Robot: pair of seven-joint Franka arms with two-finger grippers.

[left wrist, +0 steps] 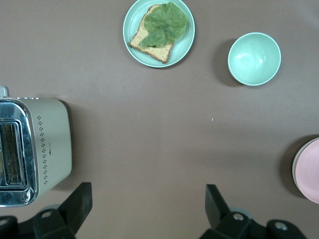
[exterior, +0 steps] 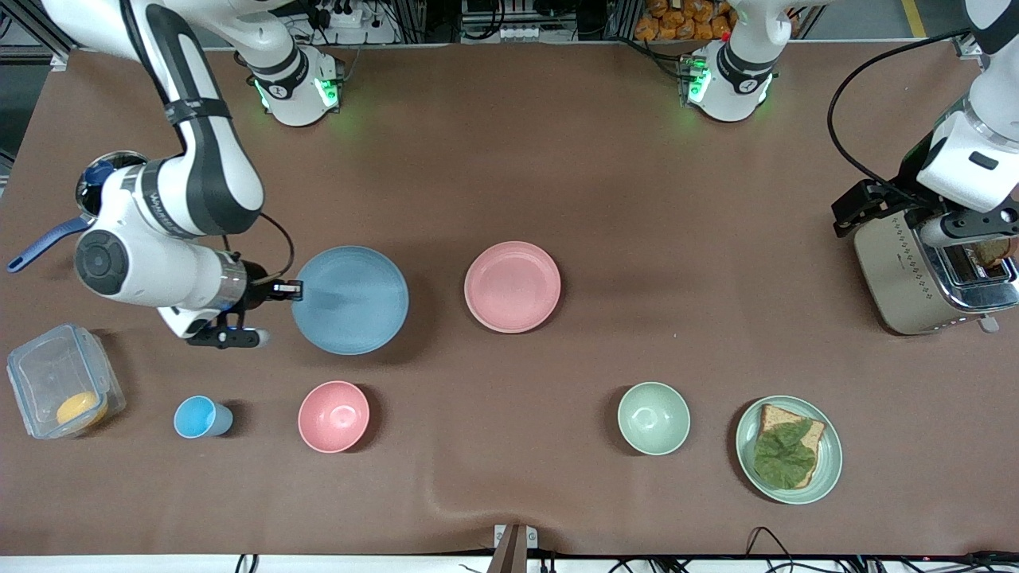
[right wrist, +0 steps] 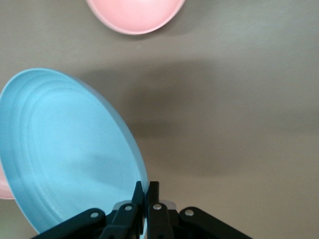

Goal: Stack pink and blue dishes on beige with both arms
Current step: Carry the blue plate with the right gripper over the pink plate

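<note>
My right gripper (exterior: 296, 290) is shut on the rim of the light blue plate (exterior: 350, 300), and holds it tilted well above the table toward the right arm's end. In the right wrist view the fingers (right wrist: 148, 186) pinch the blue plate's (right wrist: 70, 149) edge. The pale pink plate (exterior: 513, 286) lies mid-table, with a thin cream-beige rim (left wrist: 295, 169) showing under its edge. My left gripper (exterior: 856, 211) hangs open and holds nothing beside the toaster, over bare table (left wrist: 149, 191).
A toaster (exterior: 931, 270) stands at the left arm's end. Nearer the front camera are a green plate with bread and lettuce (exterior: 788, 450), a green bowl (exterior: 653, 418), a pink bowl (exterior: 333, 416), a blue cup (exterior: 199, 417) and a clear box (exterior: 60, 382).
</note>
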